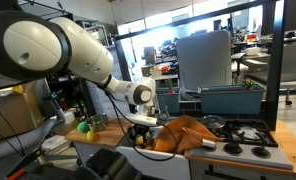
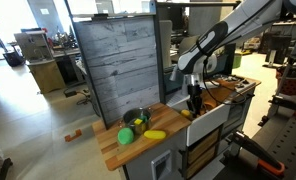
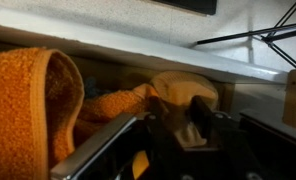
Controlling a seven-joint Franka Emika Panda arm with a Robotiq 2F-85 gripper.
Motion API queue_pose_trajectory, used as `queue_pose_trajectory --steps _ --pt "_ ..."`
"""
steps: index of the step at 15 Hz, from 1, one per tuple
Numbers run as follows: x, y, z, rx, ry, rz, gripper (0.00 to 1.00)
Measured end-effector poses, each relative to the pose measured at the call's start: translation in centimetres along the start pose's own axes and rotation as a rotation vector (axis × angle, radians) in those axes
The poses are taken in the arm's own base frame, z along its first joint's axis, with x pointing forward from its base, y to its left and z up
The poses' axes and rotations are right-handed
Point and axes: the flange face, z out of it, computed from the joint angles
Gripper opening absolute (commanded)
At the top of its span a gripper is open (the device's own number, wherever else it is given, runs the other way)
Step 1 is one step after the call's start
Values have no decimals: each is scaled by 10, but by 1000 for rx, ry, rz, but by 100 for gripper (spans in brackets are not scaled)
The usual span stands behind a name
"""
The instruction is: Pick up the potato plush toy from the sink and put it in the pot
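In the wrist view the tan, rounded plush toy point(image 3: 178, 92) lies against the crumpled orange terry towel point(image 3: 28, 100) under a pale ledge. The dark gripper point(image 3: 180, 135) is right at the toy, its fingers still partly spread and closing on the toy. In an exterior view the gripper point(image 2: 195, 103) hangs low just past the far end of the light wooden worktop point(image 2: 108, 150), well apart from the small round shiny metal pot point(image 2: 135, 118), which stands just beside a green ball point(image 2: 125, 136).
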Motion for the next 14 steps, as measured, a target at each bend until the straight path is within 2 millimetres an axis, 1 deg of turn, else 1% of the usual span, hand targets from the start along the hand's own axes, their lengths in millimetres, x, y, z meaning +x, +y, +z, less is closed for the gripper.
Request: queue_pose_trajectory --steps 1,2,3,4,5,7,9,11,14 --pt "0 0 -1 0 0 2 2" --pt "0 1 -2 -1 1 3 0" --pt "0 2 -3 -2 2 5 4" --pt "0 3 -4 -2 4 6 1" --pt "0 4 -5 -3 6 7 3" --pt "0 7 -9 -6 13 -1 3" --pt "-2 12 -19 -7 24 -22 3" --pt "-6 22 -28 -5 36 -46 3" --pt "-14 39 -53 -9 74 -88 3"
